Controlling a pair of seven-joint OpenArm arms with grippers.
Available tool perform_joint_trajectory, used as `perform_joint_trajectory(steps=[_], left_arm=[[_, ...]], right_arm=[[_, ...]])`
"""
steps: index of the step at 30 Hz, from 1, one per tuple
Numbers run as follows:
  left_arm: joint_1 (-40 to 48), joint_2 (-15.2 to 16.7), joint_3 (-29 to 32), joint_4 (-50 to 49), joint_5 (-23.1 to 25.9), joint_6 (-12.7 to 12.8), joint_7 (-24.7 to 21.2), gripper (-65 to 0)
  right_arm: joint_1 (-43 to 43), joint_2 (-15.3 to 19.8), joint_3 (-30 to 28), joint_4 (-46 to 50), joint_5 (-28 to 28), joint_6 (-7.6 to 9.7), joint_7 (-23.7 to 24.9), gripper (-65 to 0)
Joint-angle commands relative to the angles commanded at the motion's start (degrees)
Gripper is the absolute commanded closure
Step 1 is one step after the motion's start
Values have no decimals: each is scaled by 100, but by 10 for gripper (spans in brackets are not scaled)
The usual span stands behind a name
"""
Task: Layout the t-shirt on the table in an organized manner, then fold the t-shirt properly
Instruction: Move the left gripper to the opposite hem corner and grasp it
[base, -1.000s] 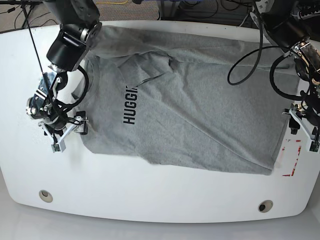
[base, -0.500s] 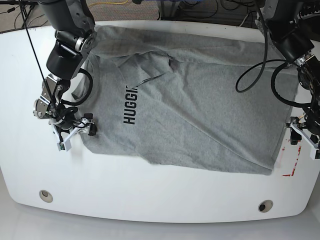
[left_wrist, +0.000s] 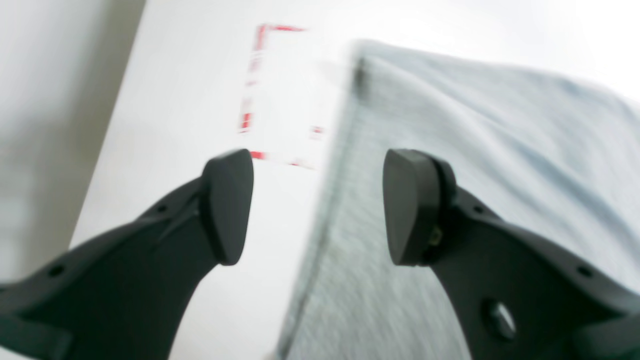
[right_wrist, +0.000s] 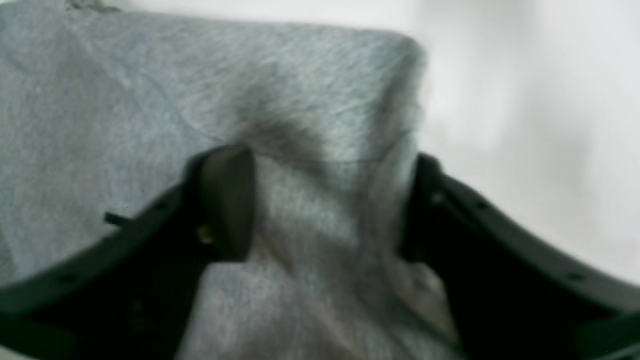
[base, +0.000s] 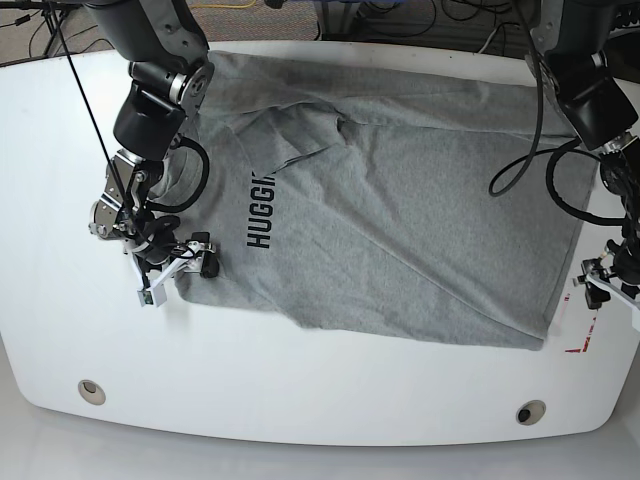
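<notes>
the t-shirt (base: 390, 210) lies spread across the table (base: 300, 400), its black lettering (base: 262, 210) facing up near the side where the right arm works, with a loose fold of cloth lying over the chest above the letters. its hem runs along the right side of the base view, close to the small red-and-white mark (base: 582, 335).

the right gripper (base: 180, 270) sits low at the shirt's edge near the lettering. in the right wrist view its jaws stand apart with a raised bunch of grey fabric (right_wrist: 325, 200) between them; one finger (right_wrist: 225, 200) rests on top of the cloth and the other is partly behind it. the blur hides whether the cloth is truly pinched.

the left gripper (base: 610, 290) hovers at the table's edge beside the hem. the left wrist view shows its jaws wide apart and holding nothing, straddling the hem line (left_wrist: 325, 200), one finger (left_wrist: 227, 205) over bare table, the other over the fabric.
</notes>
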Motion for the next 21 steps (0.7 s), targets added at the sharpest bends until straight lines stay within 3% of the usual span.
perform_joint_trajectory(steps=[4, 12, 21], left_arm=[[-396, -185, 404, -1099, 0, 185, -571, -388], [-1029, -343, 1134, -3112, -9, 334, -1820, -389], [-1495, -343, 1196, -4853, -9, 334, -2734, -389]], right_arm=[[-9, -62, 0, 0, 0, 0, 44, -35], [-18, -88, 0, 0, 0, 0, 44, -40], [-26, -88, 0, 0, 0, 0, 44, -38]])
